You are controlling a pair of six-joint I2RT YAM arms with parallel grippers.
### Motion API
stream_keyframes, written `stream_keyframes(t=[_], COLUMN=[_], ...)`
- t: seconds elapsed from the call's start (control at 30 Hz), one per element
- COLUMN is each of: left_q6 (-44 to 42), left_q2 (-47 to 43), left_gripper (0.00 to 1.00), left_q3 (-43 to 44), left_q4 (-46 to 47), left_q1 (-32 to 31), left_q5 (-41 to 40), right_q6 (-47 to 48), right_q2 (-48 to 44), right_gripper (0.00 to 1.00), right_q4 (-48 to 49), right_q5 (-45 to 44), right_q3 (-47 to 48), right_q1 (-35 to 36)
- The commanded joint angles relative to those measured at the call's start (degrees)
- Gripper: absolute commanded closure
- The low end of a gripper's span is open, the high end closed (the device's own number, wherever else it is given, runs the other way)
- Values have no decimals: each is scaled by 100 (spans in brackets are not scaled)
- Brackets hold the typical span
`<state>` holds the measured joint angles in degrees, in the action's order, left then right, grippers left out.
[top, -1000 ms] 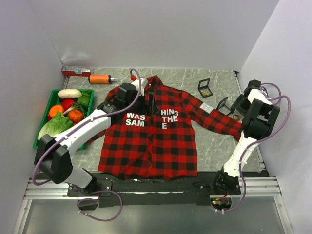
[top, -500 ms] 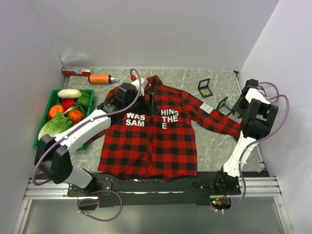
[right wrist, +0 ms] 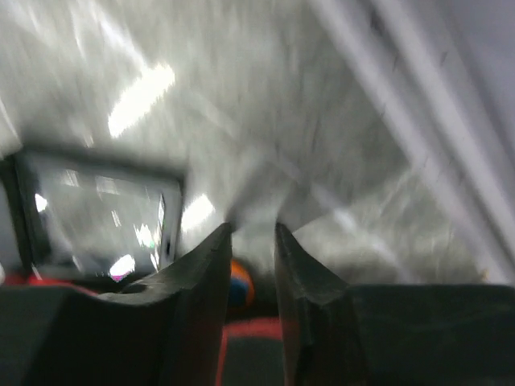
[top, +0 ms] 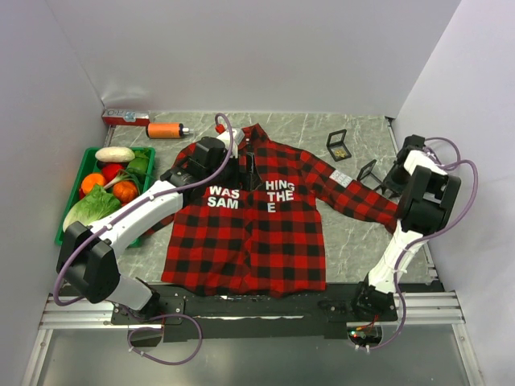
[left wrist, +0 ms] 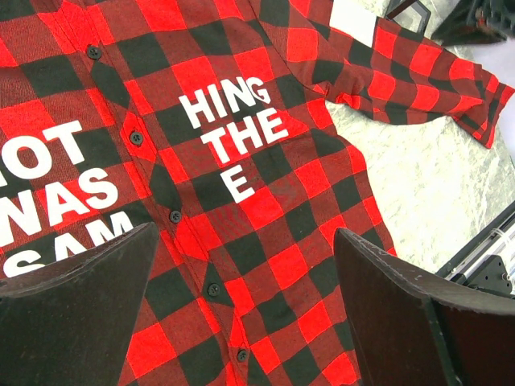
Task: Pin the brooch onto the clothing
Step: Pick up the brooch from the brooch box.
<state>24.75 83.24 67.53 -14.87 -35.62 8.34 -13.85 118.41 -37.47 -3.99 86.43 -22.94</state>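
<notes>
1. Top view: the plaid shirt (top: 241,233) lies flat and face up in the middle of the table (top: 354,233), collar toward the top of the frame, one sleeve stretched to the right; the left tool (top: 248,161) hovers over the collar area; the right tool (top: 393,174) is at the right edge of the frame, beside the sleeve's cuff and a small black box (top: 368,171); an orange bottle (top: 165,129) lies at the upper left.
2. Left wrist view: the left tool (left wrist: 241,233) stands wide with nothing between its fingers; the shirt (left wrist: 273,265) fills the frame below it, buttons and white lettering showing.
3. Right wrist view: blurred; the right tool (right wrist: 253,229) shows a narrow gap between its fingers; a small orange round thing (right wrist: 240,291) shows low in that gap, above a strip of red cloth; I cannot tell whether it is gripped; a black-framed box (right wrist: 96,217) sits at the left.
</notes>
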Motion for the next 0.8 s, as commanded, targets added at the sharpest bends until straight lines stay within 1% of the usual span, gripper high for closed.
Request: stream_keyframes(t=[0.0,0.17,0.2,0.33,0.4,0.53,0.63,0.77], left_q6=[38,56,73,91,117,118,91,109], left_q2=[-150,-185,-203,-212,-212,-212,-212,-229], left_gripper=[4,3,4,4,4,3,4,3], left_q3=[191,173,173,156,164,147,164,164], left_q4=[72,99,99,125,125,134,108,134], left_q1=[-7,-7,-7,2,-7,-7,-7,2], left_q5=[71,124,133,194,229,247,168,229], right_q6=[-30,-83,-92,-145,-153,-224,-294,-250], right_q2=[-844,-1759,-1882,-2461,-2533,-2454,-2498,-2349], right_gripper=[61,55,53,52,50,49,41,41], right_q4=[-50,64,91,144,109,117,231,109], right_q5=[205,372,564,777,707,725,496,162], right_q3=[-723,-1513,-1637,-2051,-2139,-2227,-2350,-2298], right_q1=[70,114,149,412,597,957,1028,1072])
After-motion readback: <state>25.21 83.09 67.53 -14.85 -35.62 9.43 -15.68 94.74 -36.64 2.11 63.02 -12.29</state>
